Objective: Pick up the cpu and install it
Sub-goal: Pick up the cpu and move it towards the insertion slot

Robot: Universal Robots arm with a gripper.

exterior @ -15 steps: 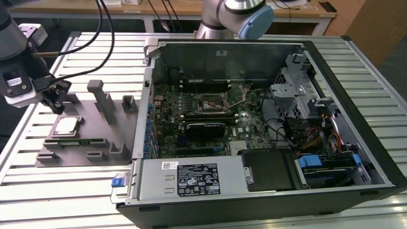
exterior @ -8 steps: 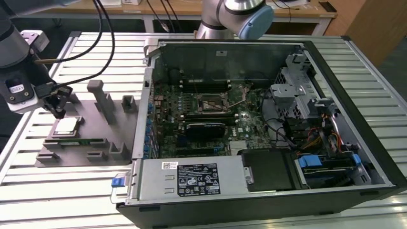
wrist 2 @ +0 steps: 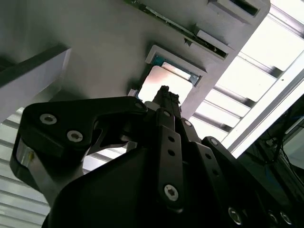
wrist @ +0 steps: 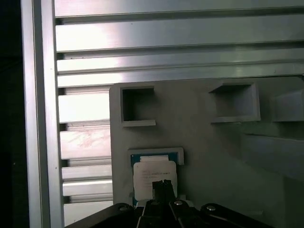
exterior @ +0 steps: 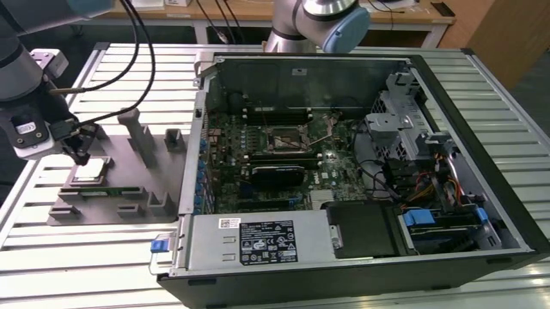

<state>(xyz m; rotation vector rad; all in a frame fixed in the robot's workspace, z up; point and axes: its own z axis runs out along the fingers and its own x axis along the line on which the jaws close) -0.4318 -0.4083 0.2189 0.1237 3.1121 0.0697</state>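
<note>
The cpu [exterior: 90, 170] is a small silvery square chip lying flat in a pocket of the grey fixture tray [exterior: 129, 209], at the exterior view's left. My gripper [exterior: 82, 156] hangs just above the chip's near edge with its thin fingers drawn together and nothing between them. In both wrist views the narrow tip [wrist 2: 164, 94] [wrist: 161, 184] points down at the cpu [wrist 2: 164, 78] [wrist: 153, 170], which rests in its raised frame on the tray [wrist 2: 95, 38] [wrist: 213, 142]. The black-framed socket [exterior: 284, 138] sits on the motherboard inside the open case.
The open computer case [exterior: 481, 161] fills the exterior view's right, with cables, drive bays and a power supply [exterior: 257, 241]. A memory stick [exterior: 107, 191] lies on the tray beside upright posts [exterior: 138, 135]. A second arm [exterior: 322, 22] stands behind the case. The slatted table [exterior: 69, 257] lies underneath.
</note>
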